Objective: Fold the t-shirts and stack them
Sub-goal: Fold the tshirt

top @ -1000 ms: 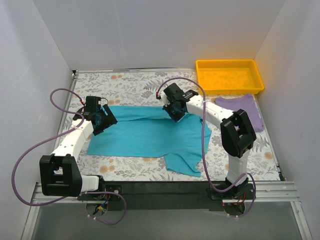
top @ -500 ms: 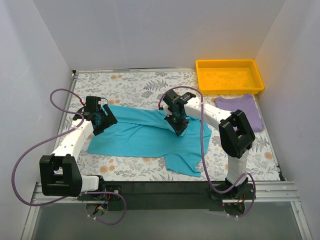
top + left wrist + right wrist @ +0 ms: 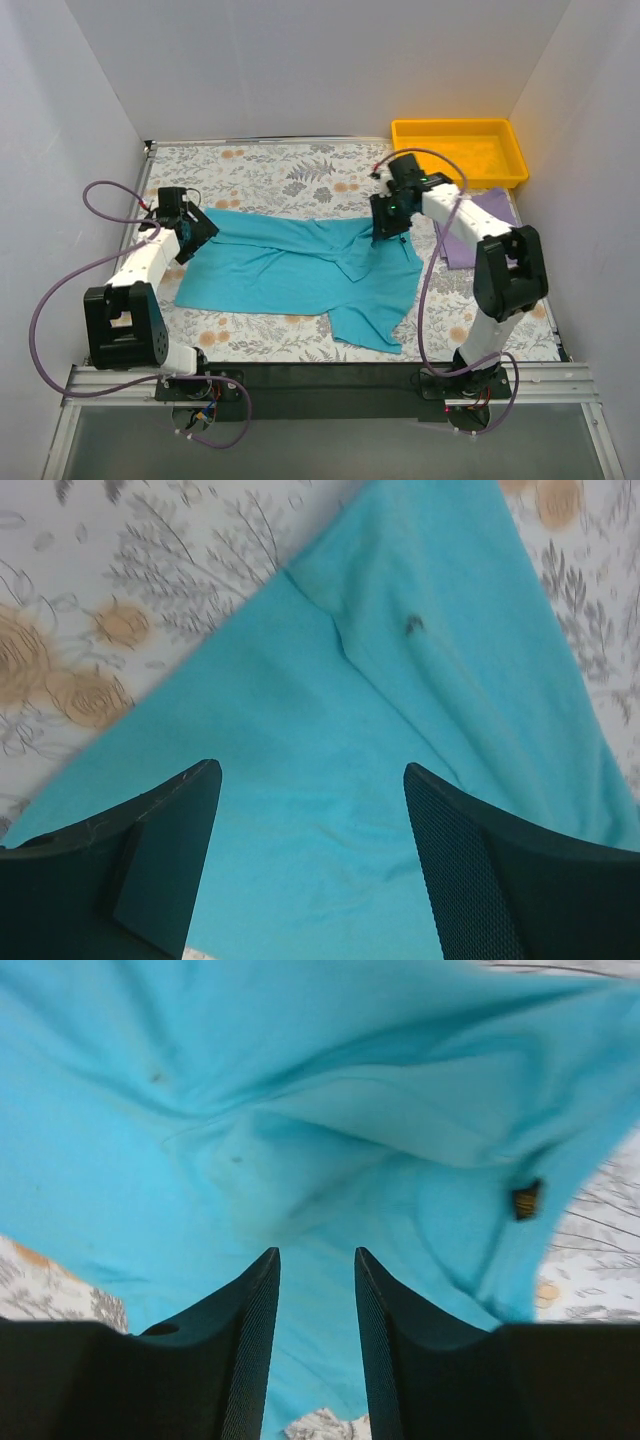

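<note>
The left gripper point(image 3: 310, 780) hangs over the teal t-shirt point(image 3: 290, 270) at its 10 o'clock corner, fingers point(image 3: 170, 820) spread wide and holding nothing. The right gripper point(image 3: 317, 1255) sits at the shirt's 2 o'clock corner with only a narrow gap between its fingers; whether they pinch cloth I cannot tell. The teal shirt lies spread mid-table. The lavender t-shirt point(image 3: 500, 212) lies at 3 o'clock.

our left arm point(image 3: 145, 268) reaches forward along the left side, wrist turned inward, and our left gripper point(image 3: 310, 772) points down with its jaws spread wide. our right arm point(image 3: 455, 205) stretches forward and bends leftward past the elbow; our right gripper point(image 3: 316, 1256) angles down, its jaws parallel with a narrow gap between them.
</note>
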